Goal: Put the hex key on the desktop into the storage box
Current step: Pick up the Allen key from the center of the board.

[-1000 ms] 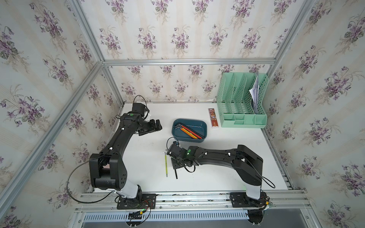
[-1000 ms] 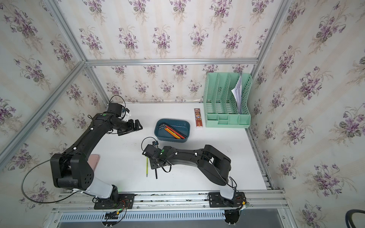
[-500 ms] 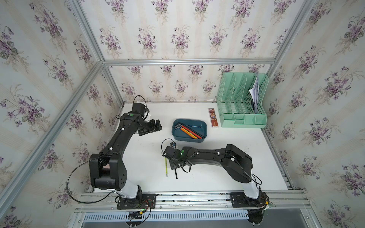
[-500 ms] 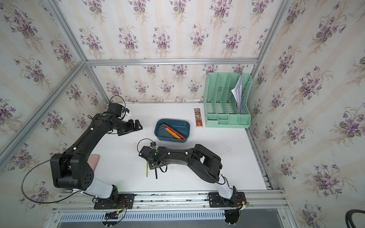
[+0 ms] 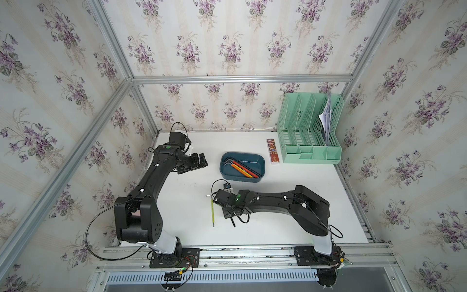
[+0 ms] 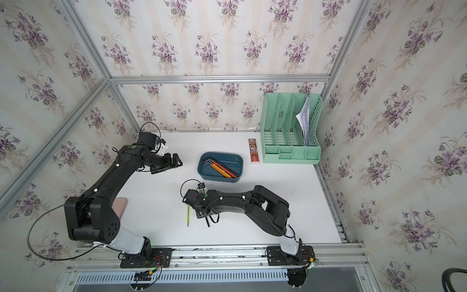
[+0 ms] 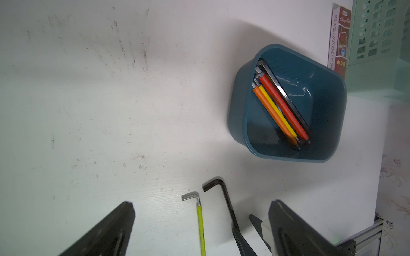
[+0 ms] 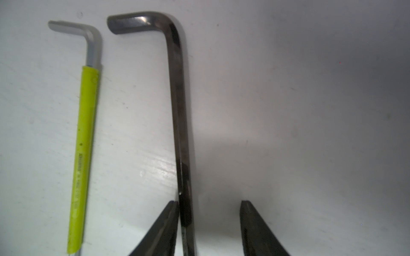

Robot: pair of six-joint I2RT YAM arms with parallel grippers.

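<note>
Room: flowered wallpaper (image 5: 227, 50) all round, and a white desk (image 5: 303, 177) scuffed with grey marks.
Box: the dark teal storage box (image 5: 240, 179) sits mid-desk toward the back wall, and a bundle of hex keys (image 5: 242, 168) with red, orange and yellow sleeves lies slantwise inside it.
Black key: here's our target, the black hex key (image 8: 177, 88), flat on the desk on the near side, well apart from the box.
Right claw: the right claw (image 8: 209, 202) is down at the desk, partly open, and straddles the long shaft of the black key. It has no grip on anything.
Contact: one finger (image 8: 164, 226) is right against the shaft, while the other finger (image 8: 257, 228) stands clear, with bare desk between it and the key.
Green key: a green-sleeved hex key (image 8: 85, 144) lies just beside the black one, roughly parallel and outside the claw, with both short bends pointing the same way.
Left claw: the left claw (image 5: 204, 161) hangs above the desk to the side of the box, spread wide and holding nothing.
Back corner: a mint-green file organiser (image 5: 308, 149) has a slim carton (image 5: 273, 151) lying next to it.
</note>
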